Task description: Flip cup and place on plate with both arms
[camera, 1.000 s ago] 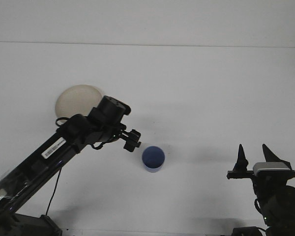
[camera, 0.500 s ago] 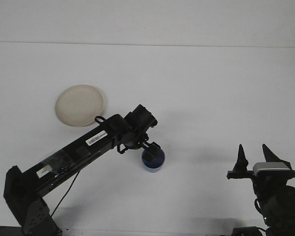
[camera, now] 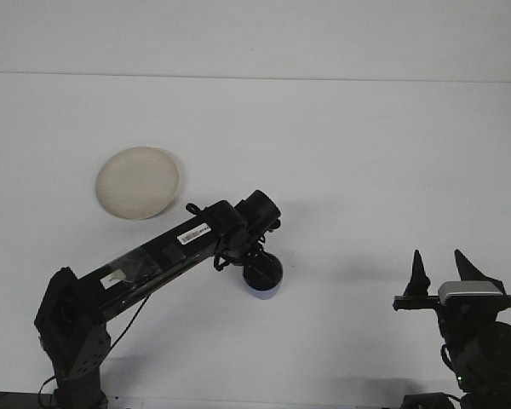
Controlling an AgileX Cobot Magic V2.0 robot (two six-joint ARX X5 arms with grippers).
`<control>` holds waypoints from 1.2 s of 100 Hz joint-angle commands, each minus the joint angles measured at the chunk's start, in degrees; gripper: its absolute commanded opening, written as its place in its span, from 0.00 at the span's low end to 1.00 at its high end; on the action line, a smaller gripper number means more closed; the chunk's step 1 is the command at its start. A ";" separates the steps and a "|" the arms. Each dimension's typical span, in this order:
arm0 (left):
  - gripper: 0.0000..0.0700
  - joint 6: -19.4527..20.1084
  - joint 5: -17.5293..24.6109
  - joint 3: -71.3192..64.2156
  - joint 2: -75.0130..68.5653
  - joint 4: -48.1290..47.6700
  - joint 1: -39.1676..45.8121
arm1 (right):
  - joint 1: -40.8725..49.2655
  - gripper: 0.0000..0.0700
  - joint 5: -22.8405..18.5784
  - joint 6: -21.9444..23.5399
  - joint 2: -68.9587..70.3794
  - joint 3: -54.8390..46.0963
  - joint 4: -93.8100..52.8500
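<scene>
Right gripper point(camera: 439, 269) low at near right, fingers spread, holding nothing; left gripper point(camera: 261, 271) mid-table directly over the blue cup point(camera: 264, 290), fingers hidden so cannot tell; plate point(camera: 137, 182) farther left, well apart, on white table point(camera: 366, 153).

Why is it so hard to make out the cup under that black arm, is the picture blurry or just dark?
Front view: bright white table leaves the left gripper a near-black silhouette hiding most of the blue cup; soft shadows, mild overall softness, no glare.

Plain white table point(camera: 358, 145)
</scene>
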 commanded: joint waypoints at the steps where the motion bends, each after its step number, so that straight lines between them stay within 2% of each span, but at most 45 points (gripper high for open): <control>1: 0.03 0.92 0.28 1.44 0.87 0.02 -0.68 | 0.02 0.66 0.20 -0.26 0.22 0.13 0.57; 4: 0.00 0.98 0.28 1.57 0.87 -0.02 -0.68 | 0.02 0.66 0.20 -0.26 0.22 0.13 0.57; 20: 0.01 2.27 0.24 2.73 0.76 -0.96 -0.31 | 0.02 0.66 0.22 -0.26 0.22 0.13 0.57; 37: 0.01 4.04 -0.59 7.93 0.76 -4.63 3.98 | 0.02 0.66 0.22 -0.26 0.22 0.13 0.96; 52: 0.01 5.03 -0.92 14.71 0.76 -7.63 11.17 | 0.02 0.66 0.20 -0.26 0.22 0.13 1.44; 64: 0.01 5.05 -3.78 19.58 0.76 -8.83 18.12 | 0.02 0.66 0.22 -0.28 0.22 0.13 1.57; 75: 0.01 5.05 -3.91 22.36 0.79 -8.46 25.18 | 0.02 0.66 0.22 -0.28 0.22 0.13 1.57; 98: 0.01 5.03 -3.91 22.69 1.60 -8.26 37.64 | 0.02 0.66 0.22 -0.26 0.22 0.13 1.60; 120: 0.02 5.03 -3.91 22.69 4.61 -6.73 43.56 | 0.02 0.66 0.22 -0.26 0.22 0.13 1.66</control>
